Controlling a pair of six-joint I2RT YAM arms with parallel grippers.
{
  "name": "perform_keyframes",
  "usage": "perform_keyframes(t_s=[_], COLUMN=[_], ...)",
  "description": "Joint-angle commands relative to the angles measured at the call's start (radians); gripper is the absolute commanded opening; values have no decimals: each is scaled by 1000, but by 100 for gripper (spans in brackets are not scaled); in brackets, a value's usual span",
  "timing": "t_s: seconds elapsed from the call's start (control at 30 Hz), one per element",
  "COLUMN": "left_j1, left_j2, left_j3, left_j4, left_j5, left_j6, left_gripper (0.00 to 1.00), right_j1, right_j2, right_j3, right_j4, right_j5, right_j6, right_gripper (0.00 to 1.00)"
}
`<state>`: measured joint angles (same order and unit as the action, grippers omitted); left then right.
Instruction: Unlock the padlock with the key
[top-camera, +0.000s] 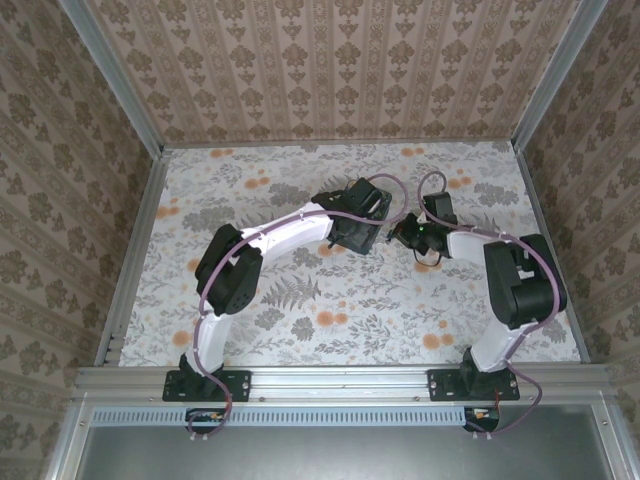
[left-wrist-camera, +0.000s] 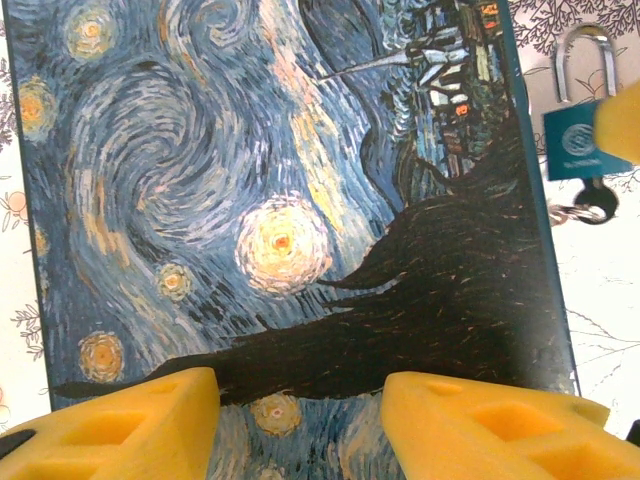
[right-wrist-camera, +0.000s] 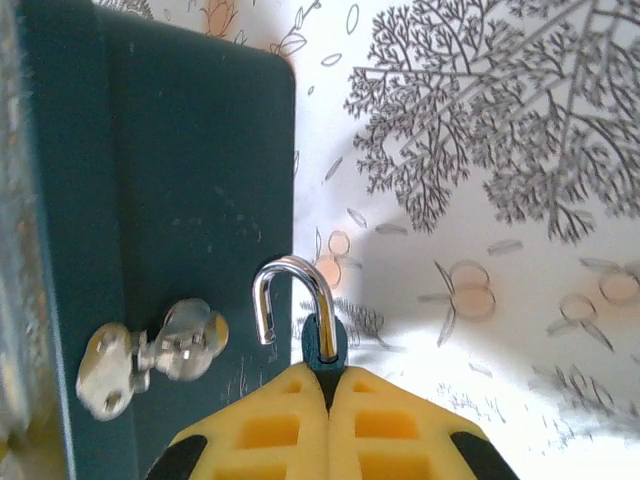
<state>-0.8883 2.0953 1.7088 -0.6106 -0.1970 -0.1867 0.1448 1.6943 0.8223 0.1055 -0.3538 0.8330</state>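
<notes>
1. Worktop: covered with a floral-print sheet. Both arms are bolted at its near edge and reach to its middle.
2. Left arm and right arm: their wrists meet near the centre of the worktop, slightly toward the far edge.
3. Box: blue, with a starry-night print. It lies near the centre of the worktop, under the left wrist. A silver latch sits on its dark teal side wall.
4. Left gripper: the yellow fingers are spread, with their tips over the printed face of the box. Contact with the box cannot be confirmed.
5. Right gripper: the fingers are pressed together and pinch the body of the padlock.
6. Padlock: small, teal-bodied, just beside the right side wall of the box.
7. Shackle: one leg enters the body. In the right wrist view, the end of the other leg shows free.
8. Dark part: a small piece with a bit of chain at the lower edge of the padlock. It is too small to identify.
</notes>
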Motion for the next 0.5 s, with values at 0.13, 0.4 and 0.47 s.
perform_keyframes(t_s=[0.13,0.4,0.47], left_j1=[33,65,76], left_j2=[-4,-177,-230], left_j3=[-77,-128,-149], left_j4=[-67,1,15], left_j5=[143,239,247], left_j6=[-31,-86,-102], left_gripper=[72,86,90], right_j1=[37,244,310], right_j2=[-225,-406,-420], right_j3=[-146,-281,-305], right_j4=[37,58,84], right_j5=[-42,20,48], right_j6=[44,116,146], right_gripper=[0,0,0])
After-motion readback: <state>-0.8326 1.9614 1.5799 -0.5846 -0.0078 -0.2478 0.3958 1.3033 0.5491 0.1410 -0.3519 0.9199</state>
